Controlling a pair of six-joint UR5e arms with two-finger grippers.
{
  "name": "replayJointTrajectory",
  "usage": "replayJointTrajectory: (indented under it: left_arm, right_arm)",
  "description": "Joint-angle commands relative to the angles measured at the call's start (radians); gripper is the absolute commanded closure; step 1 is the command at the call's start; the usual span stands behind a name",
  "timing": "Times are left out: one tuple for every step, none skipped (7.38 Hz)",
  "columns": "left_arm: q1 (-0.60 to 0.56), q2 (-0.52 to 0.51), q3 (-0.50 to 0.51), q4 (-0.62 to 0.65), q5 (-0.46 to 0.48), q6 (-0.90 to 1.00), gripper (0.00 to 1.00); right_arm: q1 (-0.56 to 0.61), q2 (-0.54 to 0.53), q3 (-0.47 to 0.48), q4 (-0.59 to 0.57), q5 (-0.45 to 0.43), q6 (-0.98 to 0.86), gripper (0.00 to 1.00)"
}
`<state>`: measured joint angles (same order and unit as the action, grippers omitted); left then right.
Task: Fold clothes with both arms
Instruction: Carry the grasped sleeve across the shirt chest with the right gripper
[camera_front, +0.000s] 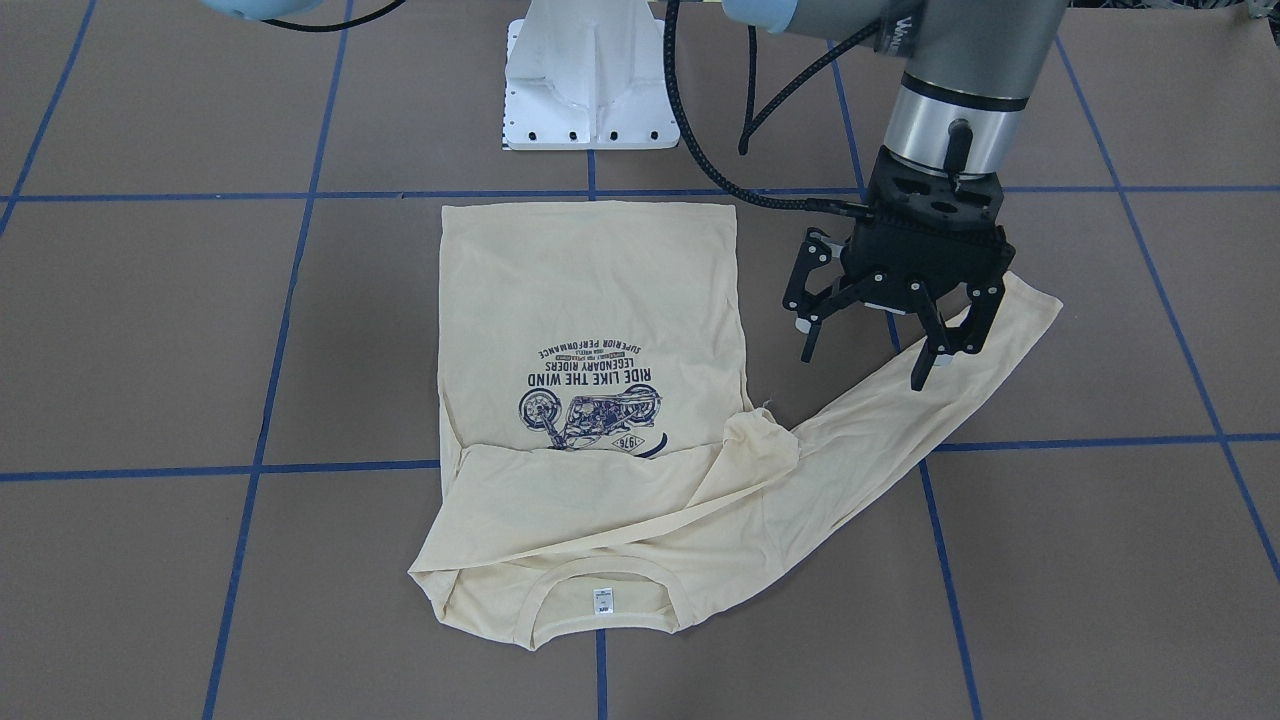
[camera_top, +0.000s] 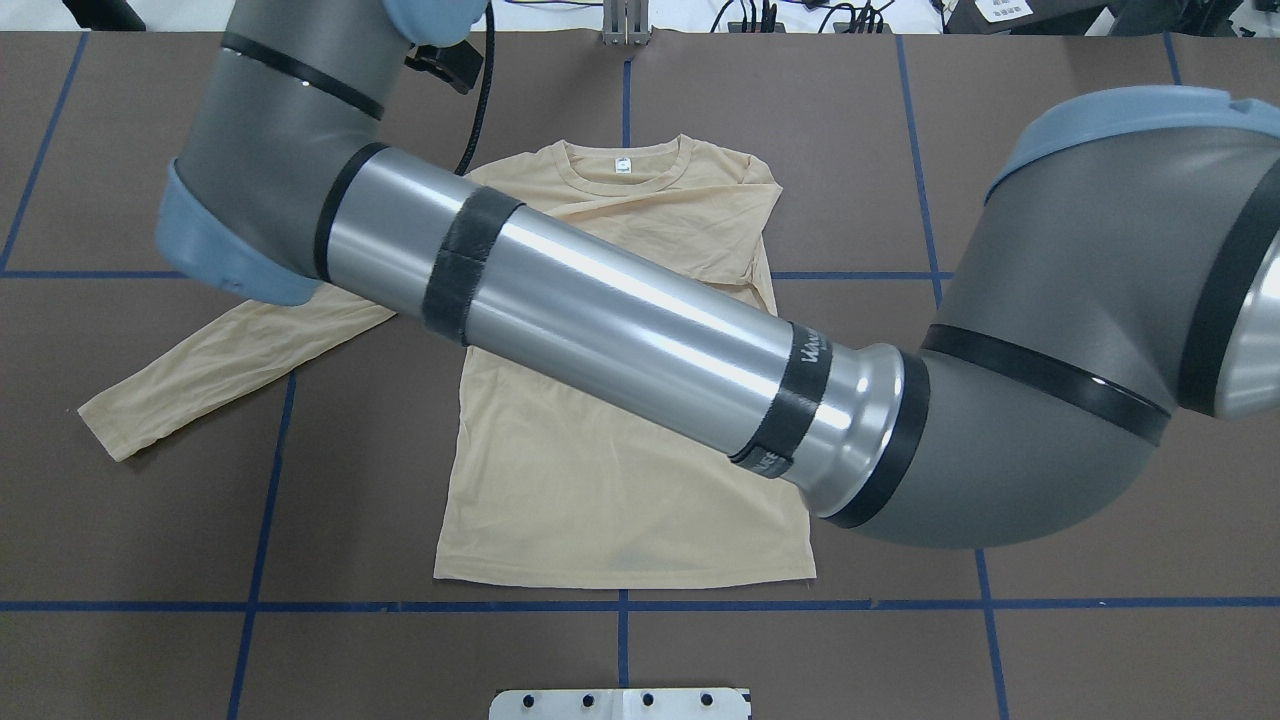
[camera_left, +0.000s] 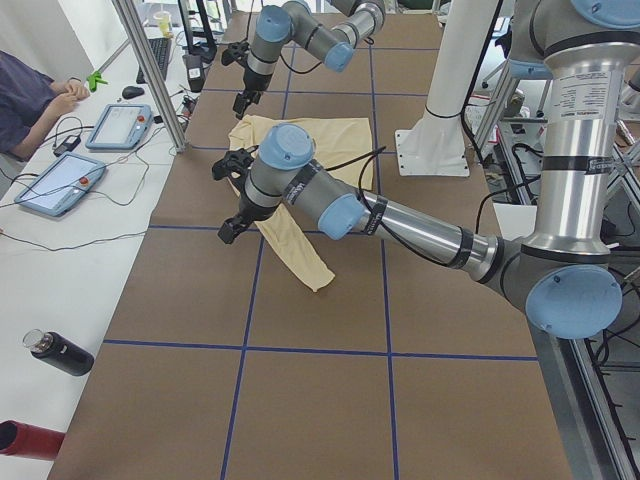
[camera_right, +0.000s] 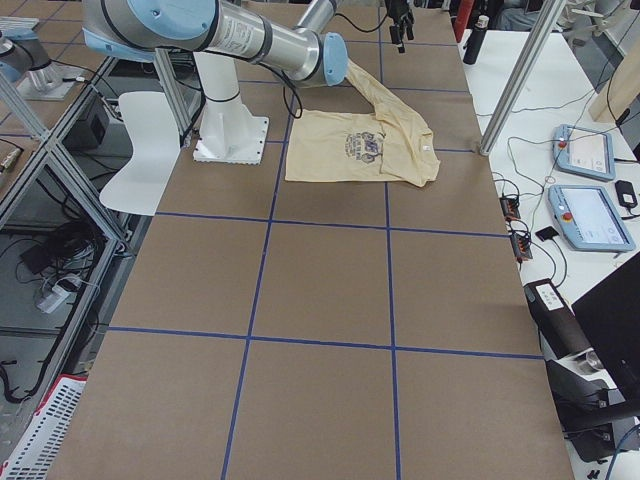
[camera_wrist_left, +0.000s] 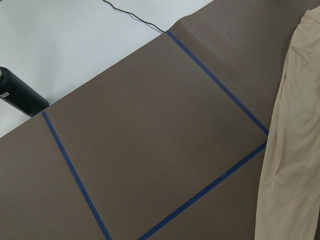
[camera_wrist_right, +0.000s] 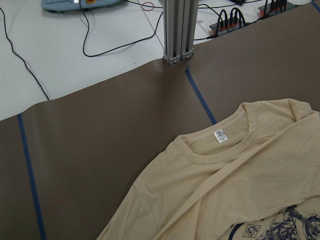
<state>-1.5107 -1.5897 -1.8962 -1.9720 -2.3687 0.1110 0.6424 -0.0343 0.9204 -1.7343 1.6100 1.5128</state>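
- The T-shirt (camera_front: 590, 290) lies flat on the brown table (camera_front: 150, 330), chest side up, so the navy print (camera_front: 590, 400) is visible.
- Its hem points toward the white pedestal base (camera_front: 590, 90). The collar with the small white neck tag (camera_front: 603, 598) lies at the operators' side.
- 1 sleeve, the right sleeve (camera_front: 560, 495), is folded across the chest between the collar and the print, and it covers the upper edge of the print.
- The left sleeve (camera_front: 880, 440) is not folded. It stretches out diagonally toward the robot's left side, away from the body of the shirt.
- The left gripper (camera_front: 865, 365) stands beside this stretched sleeve, near the cuff end. Its 2 fingers are spread wide and hold nothing; they are high above the cloth.
- The right gripper (camera_left: 243, 100) hangs above the collar end of the shirt. It appears only small and far away, so I cannot tell how its fingers stand.
- In the left wrist view a black bottle (camera_wrist_left: 20, 95) lies beyond the table edge, well apart from the sleeve.
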Motion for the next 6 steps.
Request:
replayJointTrajectory:
  left_arm:
    - [0.123,0.0,0.005,-0.053,0.011,-0.054,0.0]
    - [0.18,0.003,0.006,-0.077,0.014,-0.177,0.0]
    - [0.223,0.064,0.006,-0.181,0.058,-0.286,0.0]
    - [0.292,0.144,0.008,-0.332,0.156,-0.419,0.0]
    - [0.346,0.184,0.028,-0.44,0.211,-0.52,0.0]
    - [0.375,0.207,0.064,-0.523,0.247,-0.54,0.0]
  right_arm:
    - [0.072,-0.23,0.299,-0.08,0.112,-0.153,0.0]
    - [0.1,-0.365,0.449,-0.08,0.135,-0.236,0.0]
    - [0.132,-0.529,0.638,-0.08,0.16,-0.328,0.0]
    - [0.188,-0.731,0.837,-0.08,0.219,-0.461,0.0]
    - [0.253,-0.926,1.011,-0.079,0.275,-0.603,0.0]
    - [0.319,-1.093,1.113,-0.067,0.333,-0.752,0.0]
